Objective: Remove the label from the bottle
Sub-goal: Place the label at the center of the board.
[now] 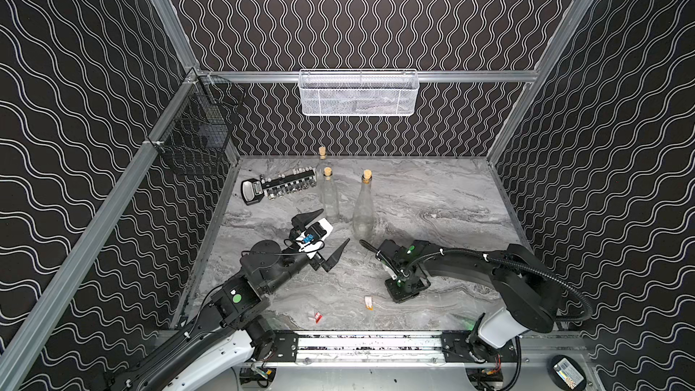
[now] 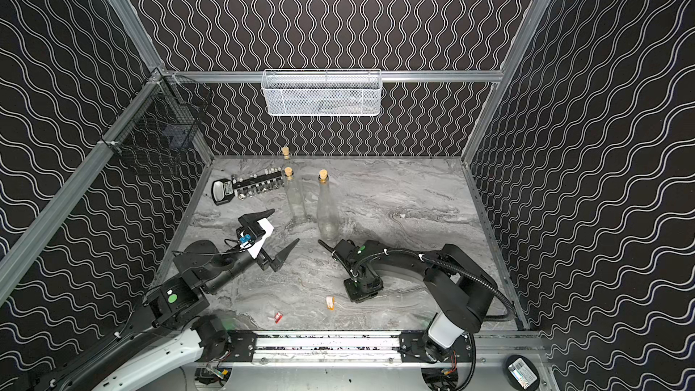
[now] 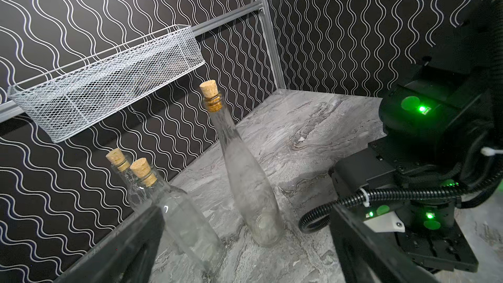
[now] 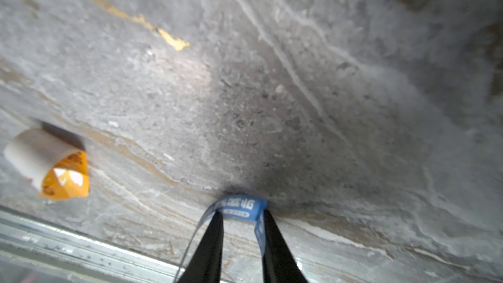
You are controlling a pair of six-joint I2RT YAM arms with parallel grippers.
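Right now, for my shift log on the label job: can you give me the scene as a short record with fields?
bottles: three, clear, corked, upright, no label showing
left fingers: open, empty, near bottles
right fingers: apart, tips low at table, blue label clinging across them
loose labels: orange label, red label, lying on table, front

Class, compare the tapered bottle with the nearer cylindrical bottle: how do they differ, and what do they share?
The tapered bottle widens from neck to base; the cylindrical bottle has a shoulder and straight sides. The tapered bottle looks taller than the cylindrical bottle. The tapered bottle stands alone; the cylindrical bottle stands just before a third bottle. Both are upright, clear, corked, unlabelled.
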